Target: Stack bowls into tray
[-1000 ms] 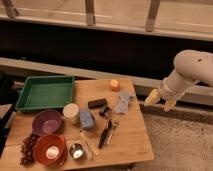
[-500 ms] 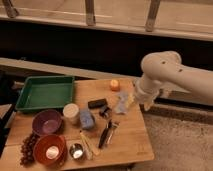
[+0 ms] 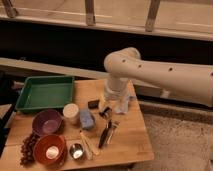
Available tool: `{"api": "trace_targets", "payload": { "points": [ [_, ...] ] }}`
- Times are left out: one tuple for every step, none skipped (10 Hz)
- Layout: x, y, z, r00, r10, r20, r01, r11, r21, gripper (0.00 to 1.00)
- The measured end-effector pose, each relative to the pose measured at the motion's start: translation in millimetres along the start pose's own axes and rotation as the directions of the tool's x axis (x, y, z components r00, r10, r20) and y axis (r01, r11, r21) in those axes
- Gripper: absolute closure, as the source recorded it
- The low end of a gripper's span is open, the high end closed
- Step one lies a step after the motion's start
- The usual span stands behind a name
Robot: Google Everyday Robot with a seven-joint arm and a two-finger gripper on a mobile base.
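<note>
The dull purple bowl (image 3: 47,122) sits at the table's left. The red-orange bowl (image 3: 50,149) with a pale spot inside is in front of it, at the near left corner. The green tray (image 3: 26,96) lies at the far left of the table and holds nothing. My white arm reaches in from the right, and my gripper (image 3: 105,108) hangs over the middle of the table, to the right of both bowls and the tray, next to a dark block (image 3: 93,104).
On the wooden table (image 3: 127,142): a white cup (image 3: 71,113), a blue object (image 3: 86,119), a small metal cup (image 3: 76,150), grapes (image 3: 26,148), sticks (image 3: 87,143), dark utensils (image 3: 107,132) and a pale blue cloth (image 3: 123,105). A railing and dark wall stand behind.
My arm has swung left from beyond the table's right edge to over its middle. It now covers the small orange object at the back. Bowls and tray have not moved.
</note>
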Motion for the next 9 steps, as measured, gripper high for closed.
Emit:
{"api": "trace_targets", "payload": {
  "points": [
    [2, 28, 6, 0.998, -0.062, -0.017, 0.061, 0.998, -0.011, 0.35],
    [8, 49, 9, 0.993, -0.119, -0.025, 0.118, 0.993, -0.027, 0.35],
    [12, 67, 11, 0.985, -0.168, -0.027, 0.167, 0.985, -0.044, 0.35],
    [12, 70, 11, 0.984, -0.177, -0.025, 0.175, 0.983, -0.047, 0.35],
    [12, 70, 11, 0.984, -0.176, -0.025, 0.175, 0.983, -0.047, 0.35],
    [13, 69, 11, 0.984, -0.174, -0.024, 0.173, 0.984, -0.047, 0.35],
    [13, 70, 11, 0.984, -0.175, -0.025, 0.174, 0.984, -0.047, 0.35],
    [13, 70, 11, 0.984, -0.177, -0.025, 0.175, 0.983, -0.045, 0.35],
    [12, 73, 13, 0.982, -0.188, -0.024, 0.187, 0.982, -0.041, 0.35]
  ]
}}
